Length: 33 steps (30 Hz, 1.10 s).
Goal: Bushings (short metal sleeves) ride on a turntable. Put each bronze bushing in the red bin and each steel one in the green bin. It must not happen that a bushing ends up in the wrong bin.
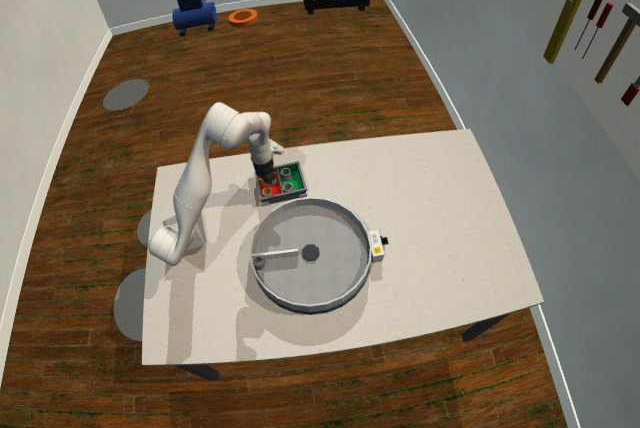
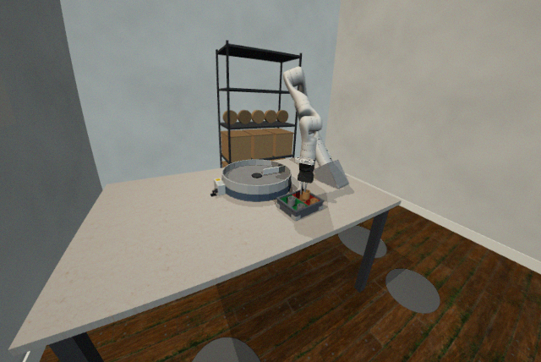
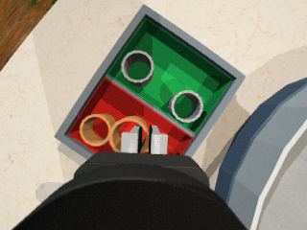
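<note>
The gripper (image 1: 268,181) (image 2: 303,189) (image 3: 145,135) is closed on the wall of a bronze bushing (image 2: 305,194) (image 3: 115,137), lowered into the red bin (image 1: 275,187) (image 2: 297,195) (image 3: 107,102); its black body cuts off the bin's near edge in the wrist view. A steel bushing (image 1: 256,260) lies on the turntable (image 1: 336,237) (image 2: 244,178) (image 3: 288,192), and the sensor box's yellow label (image 1: 377,250) (image 2: 217,179) is illegible.

From my top view, the divided tray (image 1: 283,198) (image 2: 296,213) (image 3: 192,51) sits on the table (image 1: 423,206) (image 2: 174,235) (image 3: 62,29), just beyond the turntable (image 1: 316,302) (image 2: 258,189) (image 3: 249,144). I see two steel bushings in the tray's right compartment, two bronze bushings (image 1: 266,191) (image 3: 82,130) in its left, and another steel bushing (image 1: 258,262) inside the turntable's wall, near its left edge.
</note>
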Motion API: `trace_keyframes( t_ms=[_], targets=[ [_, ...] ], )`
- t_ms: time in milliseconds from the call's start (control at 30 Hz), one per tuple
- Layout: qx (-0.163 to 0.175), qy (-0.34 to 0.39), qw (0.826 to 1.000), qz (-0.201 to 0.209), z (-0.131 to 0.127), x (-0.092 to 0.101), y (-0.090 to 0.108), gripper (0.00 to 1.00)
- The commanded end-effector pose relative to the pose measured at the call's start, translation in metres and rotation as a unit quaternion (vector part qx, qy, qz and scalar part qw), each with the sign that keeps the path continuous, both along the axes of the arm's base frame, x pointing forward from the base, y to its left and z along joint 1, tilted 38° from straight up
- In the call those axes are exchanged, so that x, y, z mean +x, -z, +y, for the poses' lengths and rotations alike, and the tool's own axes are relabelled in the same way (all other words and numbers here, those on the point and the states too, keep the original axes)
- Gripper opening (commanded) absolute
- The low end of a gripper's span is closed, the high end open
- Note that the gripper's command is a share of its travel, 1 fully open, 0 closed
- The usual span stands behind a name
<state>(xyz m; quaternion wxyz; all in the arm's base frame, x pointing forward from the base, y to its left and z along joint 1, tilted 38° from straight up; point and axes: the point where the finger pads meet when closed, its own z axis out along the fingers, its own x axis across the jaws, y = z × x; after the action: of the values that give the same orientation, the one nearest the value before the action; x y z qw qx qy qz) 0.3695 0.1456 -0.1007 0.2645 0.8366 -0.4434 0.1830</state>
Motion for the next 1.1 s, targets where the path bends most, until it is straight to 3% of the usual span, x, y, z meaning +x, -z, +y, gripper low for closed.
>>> trace_keyframes(
  t_ms=[0, 1067],
  targets=[
    [0.001, -0.002, 1.000, -0.004, 0.000, 0.002, 0.001, 0.00],
    [0.001, -0.001, 1.000, -0.002, -0.010, 0.003, 0.015, 0.00]
  ],
)
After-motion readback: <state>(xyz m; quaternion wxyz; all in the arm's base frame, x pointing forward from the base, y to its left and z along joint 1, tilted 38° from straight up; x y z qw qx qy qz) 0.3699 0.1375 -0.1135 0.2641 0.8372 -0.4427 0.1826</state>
